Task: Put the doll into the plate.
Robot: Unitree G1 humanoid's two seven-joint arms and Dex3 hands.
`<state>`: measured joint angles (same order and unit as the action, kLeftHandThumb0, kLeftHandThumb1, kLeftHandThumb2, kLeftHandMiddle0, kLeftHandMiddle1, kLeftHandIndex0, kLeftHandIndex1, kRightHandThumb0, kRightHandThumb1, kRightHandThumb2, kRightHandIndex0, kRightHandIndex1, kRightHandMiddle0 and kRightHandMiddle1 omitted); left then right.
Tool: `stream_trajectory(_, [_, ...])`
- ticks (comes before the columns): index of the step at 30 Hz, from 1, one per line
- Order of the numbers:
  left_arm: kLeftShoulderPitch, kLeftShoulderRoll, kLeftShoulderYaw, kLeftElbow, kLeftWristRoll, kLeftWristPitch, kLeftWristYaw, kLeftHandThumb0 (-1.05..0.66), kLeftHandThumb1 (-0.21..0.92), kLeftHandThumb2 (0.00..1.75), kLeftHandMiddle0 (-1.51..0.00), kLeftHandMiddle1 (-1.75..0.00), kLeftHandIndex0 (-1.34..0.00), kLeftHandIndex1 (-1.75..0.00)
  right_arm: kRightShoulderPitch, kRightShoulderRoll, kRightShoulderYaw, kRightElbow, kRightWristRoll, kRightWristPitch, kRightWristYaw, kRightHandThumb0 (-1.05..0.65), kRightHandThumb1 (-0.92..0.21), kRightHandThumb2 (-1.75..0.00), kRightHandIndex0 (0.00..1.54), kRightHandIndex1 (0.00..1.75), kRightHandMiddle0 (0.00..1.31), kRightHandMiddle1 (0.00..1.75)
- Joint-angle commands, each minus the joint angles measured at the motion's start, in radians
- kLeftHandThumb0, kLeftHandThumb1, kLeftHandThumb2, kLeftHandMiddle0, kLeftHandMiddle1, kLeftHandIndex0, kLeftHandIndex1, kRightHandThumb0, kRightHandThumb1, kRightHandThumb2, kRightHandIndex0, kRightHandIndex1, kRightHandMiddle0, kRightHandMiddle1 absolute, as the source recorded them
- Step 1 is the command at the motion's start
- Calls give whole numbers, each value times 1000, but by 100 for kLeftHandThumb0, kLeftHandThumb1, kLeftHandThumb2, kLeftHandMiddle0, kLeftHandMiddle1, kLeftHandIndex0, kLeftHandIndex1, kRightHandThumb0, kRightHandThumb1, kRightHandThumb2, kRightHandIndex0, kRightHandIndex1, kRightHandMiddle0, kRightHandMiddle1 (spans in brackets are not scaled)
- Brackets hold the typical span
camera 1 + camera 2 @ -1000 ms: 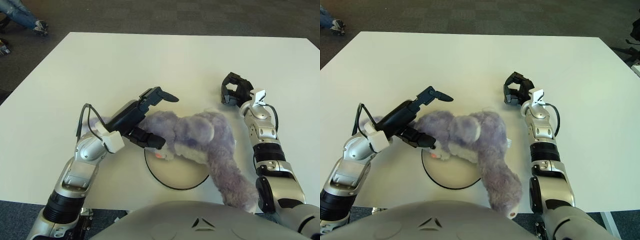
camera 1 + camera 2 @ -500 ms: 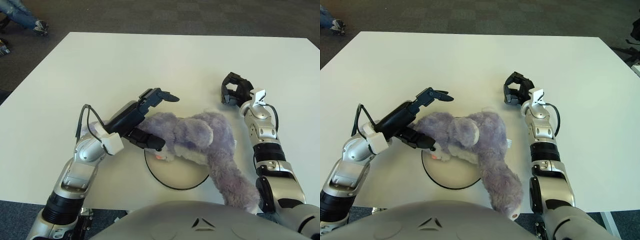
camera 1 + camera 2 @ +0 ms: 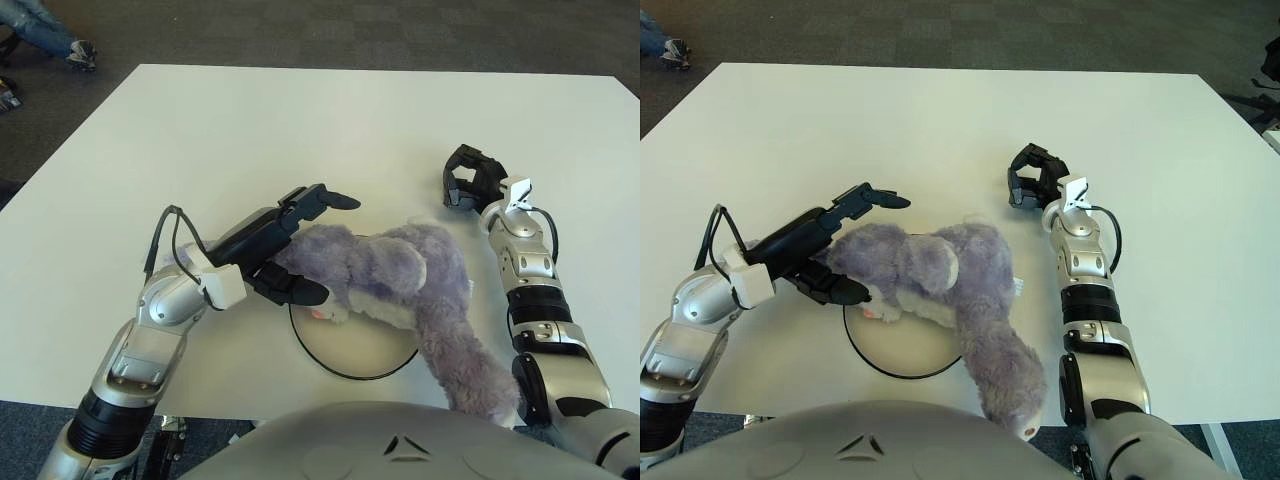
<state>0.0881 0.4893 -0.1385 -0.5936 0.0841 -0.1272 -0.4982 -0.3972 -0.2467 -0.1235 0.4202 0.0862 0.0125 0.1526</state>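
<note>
The fluffy purple plush doll [image 3: 400, 285] was found lying across the far and right-hand part of the round white plate with a dark rim [image 3: 345, 358], its head over the plate's left portion and one long limb trailing off the near-right rim toward the surface [image 3: 300, 130] edge. The left hand [image 3: 290, 245] was noted at the doll's head, fingers spread, one extended above the head and others below it; a firm grip was not evident. The right hand [image 3: 468, 180] was observed beyond the doll on the right, fingers curled, nothing held.

It was judged that placement was nearly complete. For a sound result, the head should be released gently and the hand withdrawn leftward without dragging the plush; the trailing limb would ideally be tucked onto the plate.

Counted: one doll, one plate, two hands
</note>
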Motion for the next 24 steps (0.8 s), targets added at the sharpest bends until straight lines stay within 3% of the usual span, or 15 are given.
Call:
stream_trajectory(1, [0, -9, 15, -9, -14, -3, 9, -95, 82, 48, -2, -47, 0, -66, 16, -14, 5, 14, -21, 21, -3, -48, -32, -131, 118, 175, 61, 175])
stream_trajectory(9, [17, -130, 29, 9, -146, -12, 74, -97, 91, 51, -11, -55, 0, -77, 14, -13, 3, 22, -16, 15, 5, -48, -32, -131, 118, 175, 61, 175])
stream_trajectory(15, [11, -212, 59, 76, -81, -137, 175, -96, 92, 56, -13, -67, 0, -97, 14, -14, 6, 22, -21, 19, -2, -48, -32, -131, 118, 175, 61, 175])
stream_trajectory(24, [-11, -285, 72, 129, -74, -191, 251, -95, 92, 70, -18, -81, 0, -110, 13, -14, 3, 24, -15, 18, 4, -48, -32, -132, 118, 175, 61, 175])
